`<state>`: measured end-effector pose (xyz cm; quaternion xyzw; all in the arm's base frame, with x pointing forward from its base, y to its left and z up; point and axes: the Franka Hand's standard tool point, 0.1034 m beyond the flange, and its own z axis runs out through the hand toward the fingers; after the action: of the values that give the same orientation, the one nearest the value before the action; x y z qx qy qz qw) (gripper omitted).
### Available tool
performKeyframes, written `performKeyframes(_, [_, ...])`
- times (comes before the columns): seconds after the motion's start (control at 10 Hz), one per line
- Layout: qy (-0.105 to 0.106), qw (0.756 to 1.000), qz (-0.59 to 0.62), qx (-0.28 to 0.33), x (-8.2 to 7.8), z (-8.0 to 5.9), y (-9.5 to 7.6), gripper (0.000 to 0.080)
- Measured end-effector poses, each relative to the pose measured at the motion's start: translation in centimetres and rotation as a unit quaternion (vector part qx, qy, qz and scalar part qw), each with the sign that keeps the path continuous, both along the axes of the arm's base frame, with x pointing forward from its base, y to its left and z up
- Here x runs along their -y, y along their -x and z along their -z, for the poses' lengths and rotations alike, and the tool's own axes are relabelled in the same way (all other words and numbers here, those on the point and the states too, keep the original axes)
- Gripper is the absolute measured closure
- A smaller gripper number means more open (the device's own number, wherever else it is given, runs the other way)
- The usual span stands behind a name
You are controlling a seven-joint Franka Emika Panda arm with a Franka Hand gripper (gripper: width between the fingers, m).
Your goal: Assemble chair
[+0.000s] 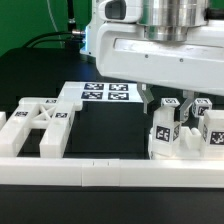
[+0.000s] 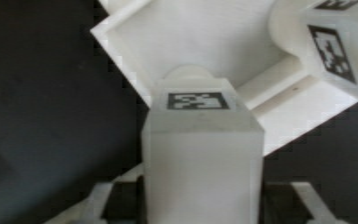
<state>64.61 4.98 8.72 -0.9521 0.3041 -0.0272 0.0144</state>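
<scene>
Gripper (image 1: 165,103) hung clenched, jaws closed on a square post (image 2: 201,150) directly below the palm, braced panel (image 1: 40,125) well away from it; an off-centre squeeze risked tipping that post into the neighbouring post (image 1: 210,128) just beside it.

No words, brands or numbers are showing anywhere. Only black-and-white square tags (image 1: 119,94) are appearing, and none is reading as text. Several are lying on the marker board (image 1: 72,95). In front of the marker board, the panel (image 1: 40,124) and the posts (image 1: 165,137) are carrying small ones. In the wrist view, one post (image 2: 201,160) is showing a tag (image 2: 197,101).
</scene>
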Motion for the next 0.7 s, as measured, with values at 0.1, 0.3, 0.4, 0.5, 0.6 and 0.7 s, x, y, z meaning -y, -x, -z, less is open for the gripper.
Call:
performKeyframes(0.1, [-0.002,1.0,0.02,0.0,0.1,0.04,-0.01,0.0515])
performKeyframes(0.3, [-0.008,0.996,0.093,-0.001,0.16,0.08,0.0,0.0515])
performKeyframes(0.4, [-0.01,0.993,0.115,-0.001,0.19,0.09,0.01,0.0515])
performKeyframes(0.5, [-0.022,0.983,0.18,0.005,0.36,0.15,-0.03,0.0515])
performKeyframes(0.6, [-0.037,0.969,0.243,0.015,0.57,0.21,0.0,0.0515])
performKeyframes(0.7, [-0.052,0.947,0.316,0.022,0.62,0.25,0.07,0.0515])
